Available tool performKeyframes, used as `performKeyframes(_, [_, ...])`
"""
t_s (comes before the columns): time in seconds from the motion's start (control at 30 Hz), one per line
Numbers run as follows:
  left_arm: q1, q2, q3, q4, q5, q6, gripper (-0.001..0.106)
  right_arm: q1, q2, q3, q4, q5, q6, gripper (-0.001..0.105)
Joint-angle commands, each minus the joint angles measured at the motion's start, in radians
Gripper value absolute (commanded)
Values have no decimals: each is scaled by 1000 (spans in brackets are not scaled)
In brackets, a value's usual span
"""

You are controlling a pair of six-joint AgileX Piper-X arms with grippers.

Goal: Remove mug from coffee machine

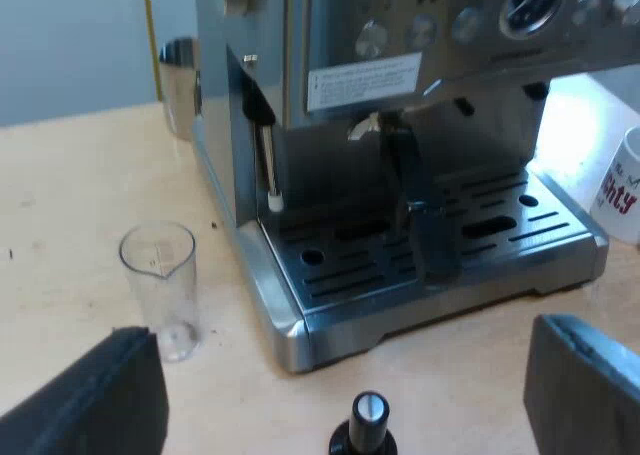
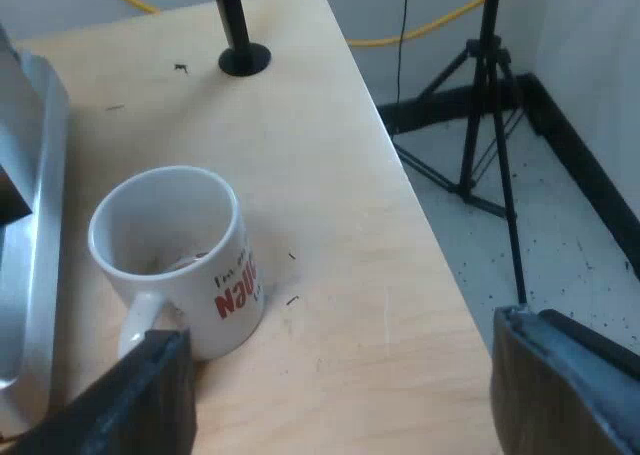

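Beside machine, mug by right hand, measuring glass by left hand

I've got the left wrist cam facing the machine from its front at mid range, tilted down and a bit oblique onto the drip tray. The glass and tamper sit on the table nearer the lens, with the mug just beside the tray's far end. Right wrist cam hangs close over the mug, pitched steeply down into its mouth, with table edge, floor and a tripod beyond. Overlap I see: the mug and the side rim of the drip tray.
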Motion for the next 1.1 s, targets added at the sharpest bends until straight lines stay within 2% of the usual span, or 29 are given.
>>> performKeyframes(0.03, [3, -31, -6, -6, -4, -2, 79, -6, -62, -8, 50, -2, -13, 64])
performKeyframes(0.3, [3, -145, -6, -6, -4, -2, 79, -6, -272, -8, 164, 1, -13, 64])
performKeyframes(0.47, [3, -226, -6, -6, -59, -2, 79, -6, -366, -8, 188, 1, -25, 64])
performKeyframes(0.53, [3, -266, -6, -6, -91, -2, 79, -6, -364, -24, 222, 7, -43, 64])
performKeyframes(0.63, [3, -310, -6, 9, -102, -2, 79, -6, -366, -26, 238, -5, -50, 64])
performKeyframes(0.73, [3, -309, -17, 81, -104, -2, 79, -6, -366, -26, 239, -5, -50, 64])
performKeyframes(0.87, [3, -310, -15, 114, -134, -2, 79, -6, -366, -26, 239, -5, -50, 64])
performKeyframes(0.97, [3, -310, -10, 106, -180, -2, 79, -6, -366, -24, 236, -5, -50, 64])
performKeyframes(1.03, [3, -310, 10, 98, -243, -2, 79, -6, -366, -10, 236, -5, -50, 64])
performKeyframes(1.1, [3, -310, 29, 95, -262, -2, 79, -6, -366, 4, 236, -5, -50, 64])
